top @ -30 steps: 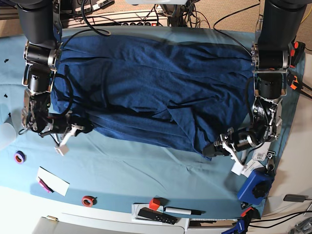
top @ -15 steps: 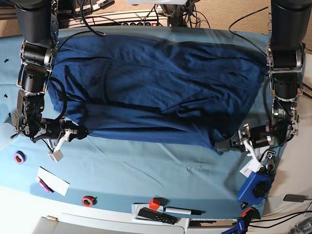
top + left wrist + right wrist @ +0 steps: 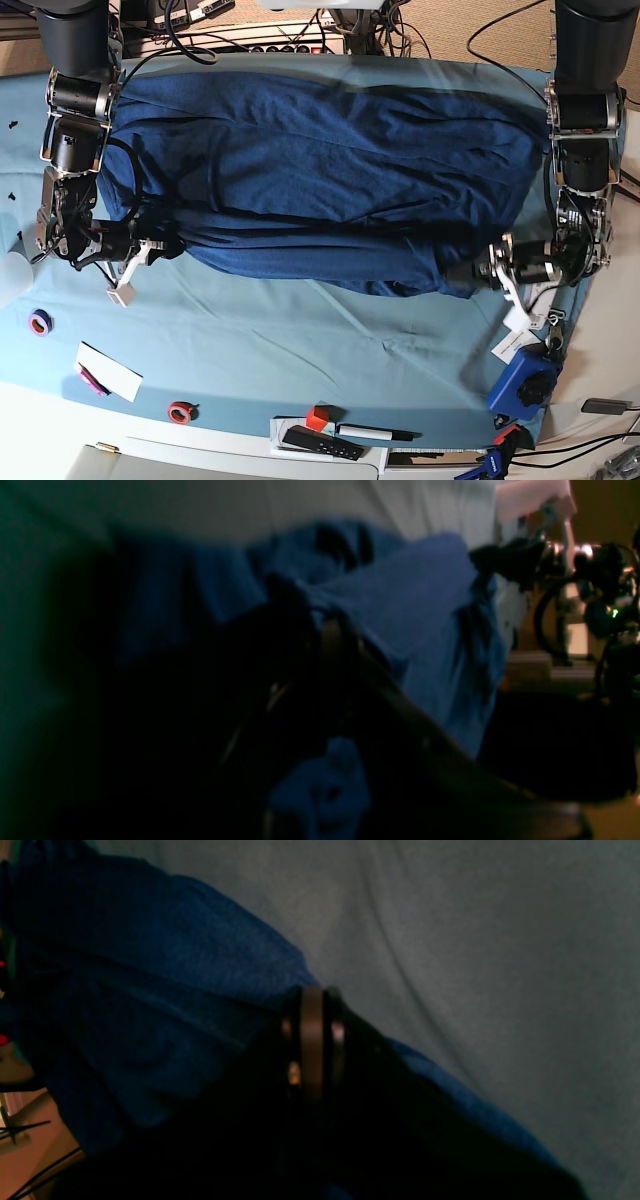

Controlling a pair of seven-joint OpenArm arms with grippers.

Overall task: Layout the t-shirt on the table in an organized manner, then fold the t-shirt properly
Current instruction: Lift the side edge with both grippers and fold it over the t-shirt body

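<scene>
Base view, left side: right tool (image 3: pixel 160 247) pressed together, pinching near-left corner of t-shirt (image 3: pixel 320 180). T-shirt spread wide across far half of worktop (image 3: pixel 300 340), stretched between 2 arms, creased, near edge sagging toward right. Right side: left tool (image 3: pixel 478 272) pressed together, pinching near-right corner of t-shirt. Along near worktop edge: purple tape ring (image 3: pixel 40 322), white card (image 3: pixel 108 371), red ring (image 3: pixel 181 411), red cube (image 3: pixel 318 418), black marker (image 3: pixel 375 433), blue object (image 3: pixel 523 385).

The left gripper's (image 3: pixel 325 630) jaws pinch the blurred t-shirt (image 3: pixel 415 630) above the table (image 3: pixel 250 505).
</scene>
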